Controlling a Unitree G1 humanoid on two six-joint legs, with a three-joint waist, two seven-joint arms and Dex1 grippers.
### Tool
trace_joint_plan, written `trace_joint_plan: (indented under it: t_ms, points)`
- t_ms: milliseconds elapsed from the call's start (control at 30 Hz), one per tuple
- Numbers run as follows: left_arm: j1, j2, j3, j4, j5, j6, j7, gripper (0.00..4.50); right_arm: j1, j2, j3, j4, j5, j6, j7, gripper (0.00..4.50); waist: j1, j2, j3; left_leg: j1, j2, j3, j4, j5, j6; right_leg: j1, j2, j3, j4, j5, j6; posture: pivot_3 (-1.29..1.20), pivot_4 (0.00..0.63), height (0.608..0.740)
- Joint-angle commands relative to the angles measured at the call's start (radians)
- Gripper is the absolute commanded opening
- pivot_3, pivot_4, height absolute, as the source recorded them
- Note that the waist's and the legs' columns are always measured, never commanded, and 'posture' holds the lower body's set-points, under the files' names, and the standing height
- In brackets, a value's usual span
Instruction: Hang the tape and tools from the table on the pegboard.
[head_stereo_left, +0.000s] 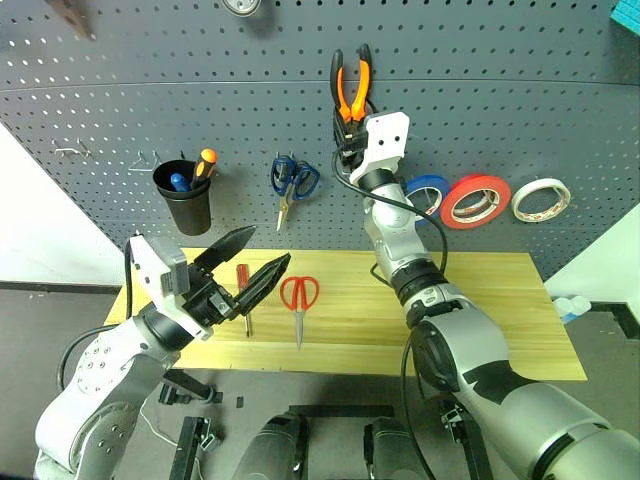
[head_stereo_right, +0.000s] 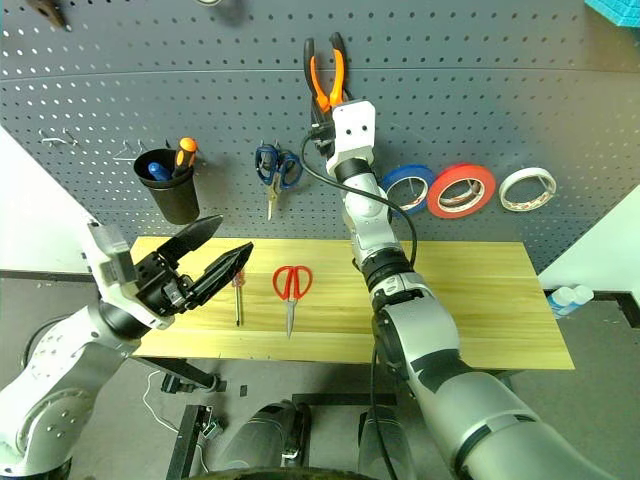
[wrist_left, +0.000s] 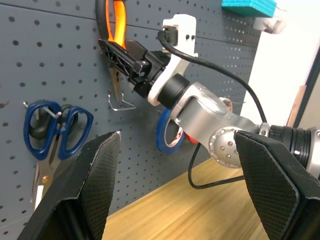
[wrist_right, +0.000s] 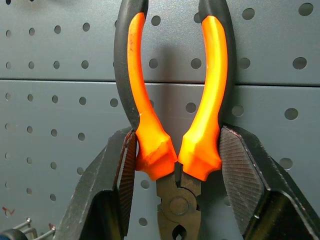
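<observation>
High against the pegboard (head_stereo_left: 520, 90), my right fingers (wrist_right: 175, 165) are closed on the pliers (head_stereo_left: 351, 85), pressing from both sides on the lower ends of the orange-and-black handles, just above the pivot. The pliers stand upright, handles up and nose down, close against the dark grey panel; whether they hang on a hook yet I cannot tell. My left fingers (head_stereo_left: 252, 268) are spread wide with nothing between them, held above the near left part of the surface (head_stereo_left: 480, 310).

On that yellowish wood surface lie two more tools: the screwdriver (head_stereo_left: 243, 296) with its translucent red handle, partly behind one of my left fingers, and the red-handled scissors (head_stereo_left: 298, 300) just beside it, blades pointing towards me. They lie near each other but apart.

The red tape roll (head_stereo_left: 476, 200) is on the pegboard, to the right of my right arm, between a blue roll (head_stereo_left: 428, 190) and a cream-white roll (head_stereo_left: 541, 199). Left of the pliers and lower, blue-handled scissors (head_stereo_left: 292, 183) hang on the panel, and further left a black cup (head_stereo_left: 184, 196) holds an orange-handled screwdriver (head_stereo_left: 204, 163).
</observation>
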Motion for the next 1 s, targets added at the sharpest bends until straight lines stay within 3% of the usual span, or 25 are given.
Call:
trace_joint_plan:
  t_ms: [33,467,733,1000]
  points:
    - [-0.003,0.001,0.015,-0.023,0.000,-0.021,-0.003,3.80,-0.048,-0.009,-0.009,-0.019,0.001,-0.019,0.000,2.11,0.000,0.000,0.000,0.000,0.000,0.000,0.000,0.000,0.000,0.000,0.000,0.000,0.000,0.000,0.000,0.10,0.134,0.680]
    - [0.012,0.020,0.031,-0.033,-0.011,-0.012,-0.005,3.80,-0.018,-0.002,-0.024,-0.028,0.022,0.023,-0.005,2.11,0.001,0.000,0.000,0.000,0.000,0.000,0.000,0.000,0.000,0.000,0.000,0.000,0.000,0.000,-0.001,0.11,0.145,0.680]
    - [0.011,0.017,0.030,-0.023,-0.003,-0.016,-0.008,3.80,-0.019,-0.011,-0.027,-0.027,0.012,0.041,-0.026,4.48,0.002,0.000,0.000,0.000,0.000,-0.001,0.000,0.000,0.000,0.000,0.000,0.000,0.000,0.000,-0.001,0.11,0.143,0.680]
    - [-0.002,0.008,0.017,-0.013,0.009,-0.022,-0.008,3.80,-0.021,-0.014,-0.022,-0.026,0.006,0.058,-0.029,4.48,0.002,0.000,0.000,0.001,0.000,-0.004,0.001,0.001,-0.002,0.001,0.000,0.000,0.000,0.000,-0.003,0.10,0.131,0.680]
